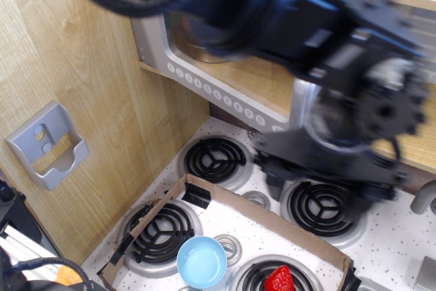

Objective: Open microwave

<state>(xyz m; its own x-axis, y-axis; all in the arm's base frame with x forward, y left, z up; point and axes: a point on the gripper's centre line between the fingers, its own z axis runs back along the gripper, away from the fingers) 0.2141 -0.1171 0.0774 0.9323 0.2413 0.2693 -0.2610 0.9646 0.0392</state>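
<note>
The silver-grey microwave (pixel 151 40) sits in the wooden cabinet at the top, with its row of small round buttons (pixel 212 95) along the lower edge. Its door stands swung outward; much of the door (pixel 301 103) shows beside the arm. My arm is heavily motion-blurred and covers the clock display and parts of the window and the handle. My gripper (pixel 320 178) hangs blurred below the microwave, over the back burners. I cannot make out its fingers or whether they hold anything.
A stove top with black coil burners (pixel 214 158) lies below. On it are a cardboard frame (pixel 204 192), a blue bowl (pixel 201 262) and a red strawberry (pixel 278 279). A grey wall bracket (pixel 49 144) hangs on the wooden side wall at left.
</note>
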